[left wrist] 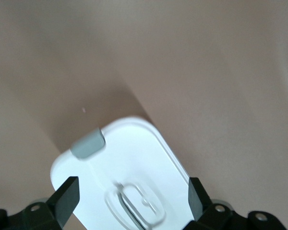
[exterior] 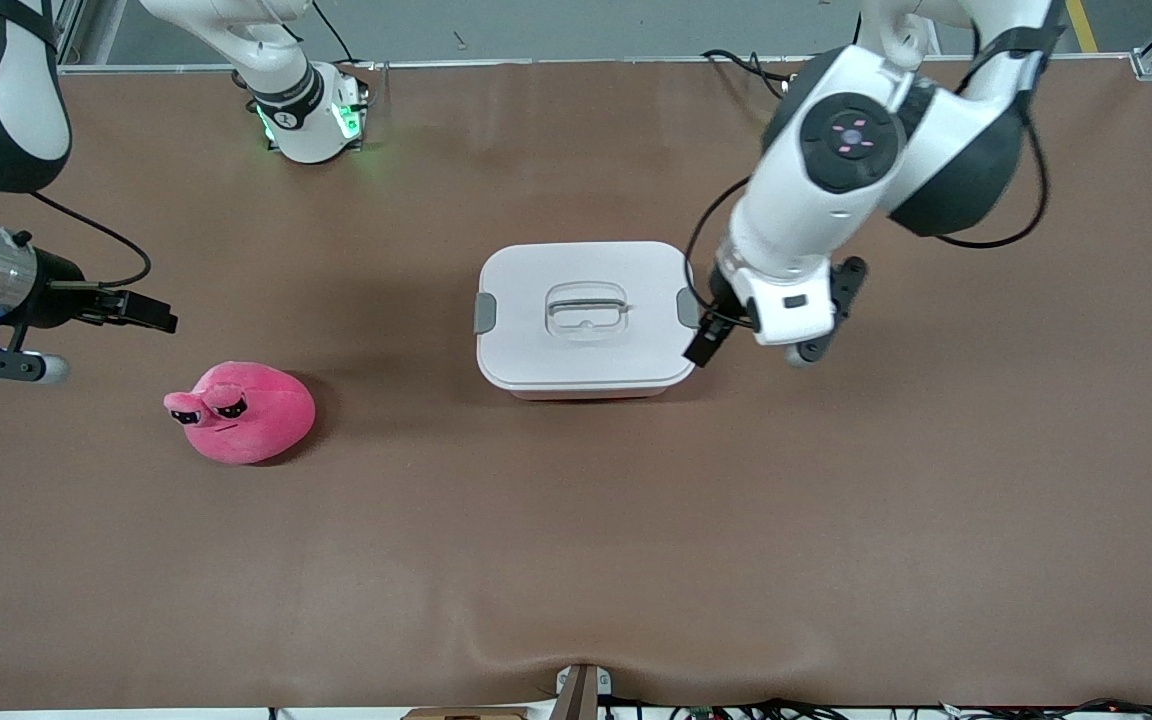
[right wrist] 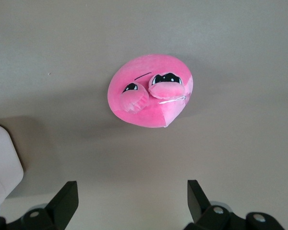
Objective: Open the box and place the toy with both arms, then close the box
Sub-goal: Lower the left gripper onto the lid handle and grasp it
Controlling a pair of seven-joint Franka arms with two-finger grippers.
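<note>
Both grippers stand wide apart and grasp nothing. From the front, the left gripper (exterior: 736, 330) hangs at the box's (exterior: 584, 318) end toward the left arm, just beside the grey clip (exterior: 688, 307) there, with one black finger (exterior: 708, 342) showing and the rest masked by the white wrist housing. Its own wrist view fills that in: two fingers (left wrist: 66, 197) spread well apart over the white lid (left wrist: 129, 163), with the recessed handle (left wrist: 137, 202) between them and the same clip visible past them. That view cuts the lid off at its edge and shows nothing of the toy.

The right gripper (exterior: 141, 308) is over bare table, close to the toy (exterior: 244, 412), at the right arm's end; much of that arm runs out of the front picture. Its wrist view shows spread fingers (right wrist: 66, 201) with the pink toy (right wrist: 151, 90) lying on the table between and past them, eyes up, and a corner of the box (right wrist: 5, 163) at the edge.

The front view shows both things together: the box shut, in the middle of the table, and the toy well apart from it and slightly nearer the camera. A thin strip of the pink tub shows under the lid; its inside is hidden.
</note>
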